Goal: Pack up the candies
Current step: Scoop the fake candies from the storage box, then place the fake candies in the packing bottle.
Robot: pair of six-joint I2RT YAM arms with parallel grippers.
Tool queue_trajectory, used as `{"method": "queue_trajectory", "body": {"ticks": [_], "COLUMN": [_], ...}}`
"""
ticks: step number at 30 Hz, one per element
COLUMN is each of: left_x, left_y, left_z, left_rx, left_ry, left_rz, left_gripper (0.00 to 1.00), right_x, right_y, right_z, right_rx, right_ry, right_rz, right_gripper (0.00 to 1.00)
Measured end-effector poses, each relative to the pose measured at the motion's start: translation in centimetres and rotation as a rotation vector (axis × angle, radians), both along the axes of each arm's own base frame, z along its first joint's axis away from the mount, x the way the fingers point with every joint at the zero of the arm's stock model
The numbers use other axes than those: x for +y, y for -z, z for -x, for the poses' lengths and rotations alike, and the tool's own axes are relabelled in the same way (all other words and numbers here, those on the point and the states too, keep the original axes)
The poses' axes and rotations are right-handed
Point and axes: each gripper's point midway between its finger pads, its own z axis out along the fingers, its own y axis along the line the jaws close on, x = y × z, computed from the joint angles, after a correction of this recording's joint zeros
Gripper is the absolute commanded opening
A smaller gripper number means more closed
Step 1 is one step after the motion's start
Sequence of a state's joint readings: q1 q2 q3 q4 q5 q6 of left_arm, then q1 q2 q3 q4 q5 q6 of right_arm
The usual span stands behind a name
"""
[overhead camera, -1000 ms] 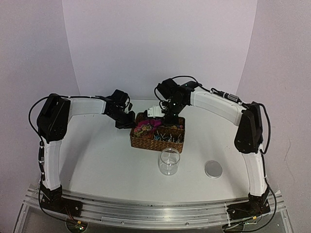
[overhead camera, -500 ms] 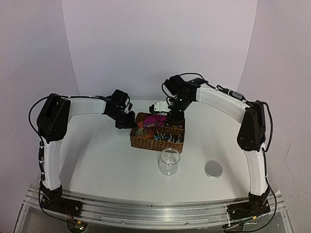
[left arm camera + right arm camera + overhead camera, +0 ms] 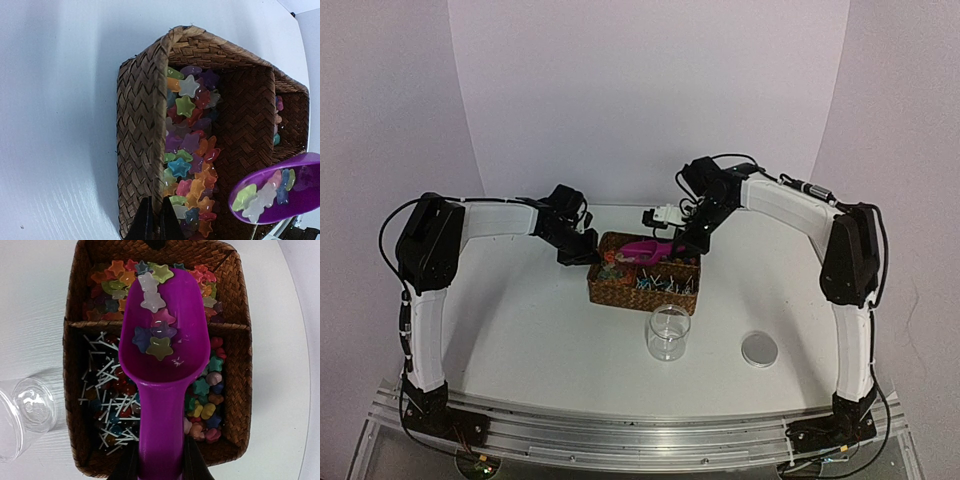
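Star-shaped candies (image 3: 190,145) in mixed colours fill the far-left compartment of a woven basket (image 3: 645,293). My left gripper (image 3: 154,210) is shut on the basket's left wall (image 3: 140,125), one finger on each side. My right gripper (image 3: 160,460) is shut on the handle of a magenta scoop (image 3: 165,365). The scoop (image 3: 645,247) is held level above the basket with several candies (image 3: 155,330) lying in its bowl. More candies (image 3: 207,400) lie in the compartment right of the handle.
White-sticked lollipops (image 3: 107,390) fill the basket's third compartment. An open glass jar (image 3: 668,333) stands on the table just in front of the basket. Its round lid (image 3: 760,348) lies flat to the right of it.
My right arm has moved the scoop slightly to the right over the basket, loaded with candies. The left arm has stayed on the basket wall.
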State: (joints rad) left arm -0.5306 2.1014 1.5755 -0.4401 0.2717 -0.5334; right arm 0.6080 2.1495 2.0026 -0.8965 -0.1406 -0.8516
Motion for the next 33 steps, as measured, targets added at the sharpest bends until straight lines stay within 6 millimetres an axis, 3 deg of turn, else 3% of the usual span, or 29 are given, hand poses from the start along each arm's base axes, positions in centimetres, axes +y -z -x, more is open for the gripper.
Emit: {"method": "queue_trajectory", "body": {"ticks": [6, 12, 20, 25, 33], "left_x": [0.0, 0.0, 0.0, 0.0, -0.1], "left_y": [0.1, 0.1, 0.2, 0.2, 0.2], "left_z": [0.0, 0.0, 0.0, 0.1, 0.3], "left_rx": [0.005, 0.013, 0.012, 0.016, 0.021], "left_ry": [0.0, -0.005, -0.009, -0.021, -0.024], "left_rz": [0.012, 0.029, 0.051, 0.066, 0.081], "left_gripper": [0.0, 0.0, 0.0, 0.0, 0.0], "right_x": [-0.8, -1.9, -5.7, -6.9, -8.4], "right_y": [-1.8, -7.1, -10.1, -10.2, -5.8], "right_z": [2.1, 4.3, 10.2, 12.5, 14.8], "right_rx": [0.016, -0.062, -0.121, -0.135, -0.021], "right_ry": [-0.01, -0.031, -0.102, -0.144, -0.151], "right_rz": [-0.034, -0.108, -0.102, -0.073, -0.007], "right_gripper": [0.0, 0.0, 0.0, 0.0, 0.0]}}
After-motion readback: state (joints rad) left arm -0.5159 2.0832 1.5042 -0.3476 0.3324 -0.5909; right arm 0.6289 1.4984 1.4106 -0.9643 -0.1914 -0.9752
